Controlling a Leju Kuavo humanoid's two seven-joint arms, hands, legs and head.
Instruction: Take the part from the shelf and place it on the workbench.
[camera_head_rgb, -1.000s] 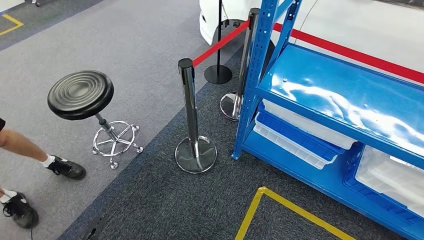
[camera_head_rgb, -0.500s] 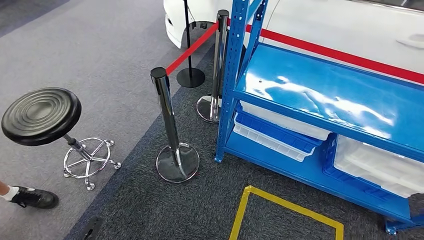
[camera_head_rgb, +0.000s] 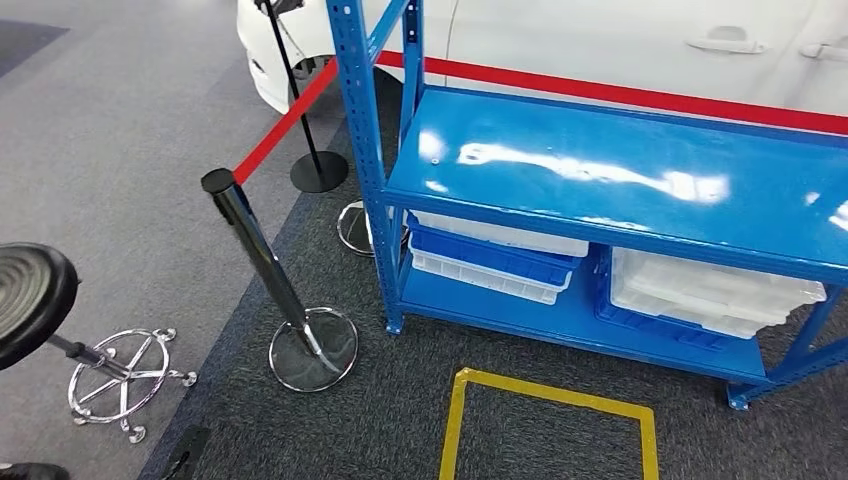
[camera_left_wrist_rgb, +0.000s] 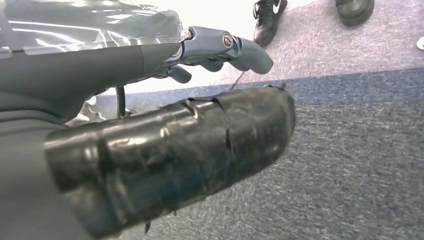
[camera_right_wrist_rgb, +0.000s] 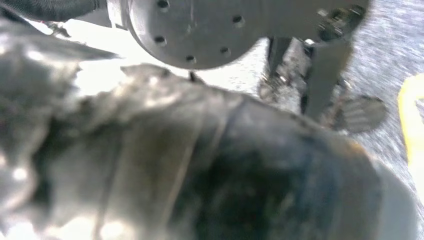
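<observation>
Bright even light; glare on shelf (camera_head_rgb: 620, 180); right wrist view blurred.

We see a chrome stanchion post (camera_head_rgb: 262, 268) standing just beside the yellow floor square (camera_head_rgb: 548, 425), its red belt (camera_head_rgb: 283, 122) running up to another chrome post (camera_head_rgb: 298, 105) farther off. A black stool (camera_head_rgb: 30, 300) on a chrome wheeled base sits well apart from that square, and a white car (camera_head_rgb: 600, 45) stands beyond it. Near the stool, we also see a person's dark shoes (camera_left_wrist_rgb: 270, 19) on the grey carpet (camera_head_rgb: 120, 160).

Left hand (camera_left_wrist_rgb: 165, 135) hangs low, thumb (camera_left_wrist_rgb: 175, 155) extended, darker fingers (camera_left_wrist_rgb: 225, 47) held straight, nothing held. Right hand (camera_right_wrist_rgb: 200, 165) blurred at close range, finger state indeterminate
</observation>
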